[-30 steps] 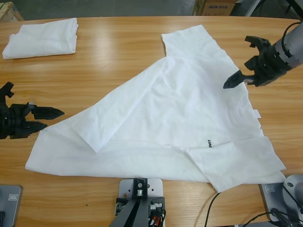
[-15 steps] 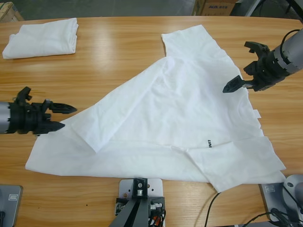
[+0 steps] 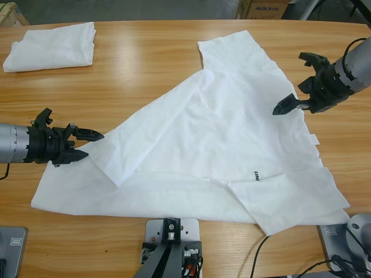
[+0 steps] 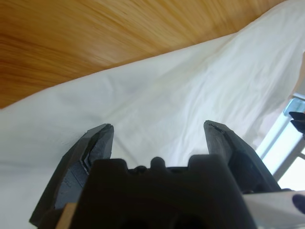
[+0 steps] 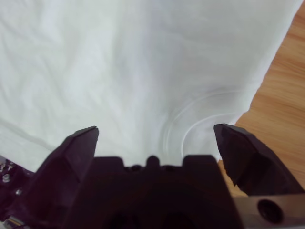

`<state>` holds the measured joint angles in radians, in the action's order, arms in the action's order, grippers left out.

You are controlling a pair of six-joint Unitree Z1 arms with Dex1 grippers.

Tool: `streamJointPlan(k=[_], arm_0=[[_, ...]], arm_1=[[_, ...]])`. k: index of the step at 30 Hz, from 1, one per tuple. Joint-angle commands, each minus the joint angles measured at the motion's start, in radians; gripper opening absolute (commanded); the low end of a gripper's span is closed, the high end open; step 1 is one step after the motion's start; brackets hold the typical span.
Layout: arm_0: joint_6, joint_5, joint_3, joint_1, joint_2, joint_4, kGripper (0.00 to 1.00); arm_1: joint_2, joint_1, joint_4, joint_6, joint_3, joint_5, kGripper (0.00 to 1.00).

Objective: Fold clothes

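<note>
- Left gripper (image 3: 87,145): jaws spread apart, nothing held, at the left edge of the spread T-shirt (image 3: 220,145), over its cloth.
- Right gripper (image 3: 298,81): jaws wide apart, empty, above the shirt's collar side.
- Spread T-shirt: partly folded, crumpled across the wooden table (image 3: 145,58), small dark printed mark (image 3: 255,175) showing.
- Folded T-shirt (image 3: 51,46): far left corner, well apart.

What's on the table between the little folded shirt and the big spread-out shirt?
Nothing: in the high view only bare wooden table lies between the folded T-shirt and the spread-out T-shirt.
</note>
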<state>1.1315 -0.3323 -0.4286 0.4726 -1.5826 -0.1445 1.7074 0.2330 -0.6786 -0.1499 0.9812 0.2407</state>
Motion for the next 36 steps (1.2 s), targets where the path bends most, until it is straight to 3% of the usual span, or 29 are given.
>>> streamJointPlan(k=[1, 29, 32, 36], arm_0=[[-0.051, 0.028, 0.015, 0.008, 0.001, 0.02, 0.752], [-0.159, 0.035, -0.014, 0.05, -0.062, 0.006, 0.727], [-0.182, 0.033, -0.011, 0.05, -0.062, 0.007, 0.47], [-0.211, 0.033, -0.002, 0.051, -0.062, 0.01, 0.418]], arm_1=[[-0.015, 0.002, 0.012, -0.014, -0.032, -0.006, 0.982], [-0.018, -0.001, 0.024, -0.014, -0.044, -0.006, 0.982], [-0.018, -0.001, 0.024, -0.014, -0.044, -0.004, 0.982], [-0.018, -0.001, 0.024, -0.014, -0.044, -0.004, 0.982]])
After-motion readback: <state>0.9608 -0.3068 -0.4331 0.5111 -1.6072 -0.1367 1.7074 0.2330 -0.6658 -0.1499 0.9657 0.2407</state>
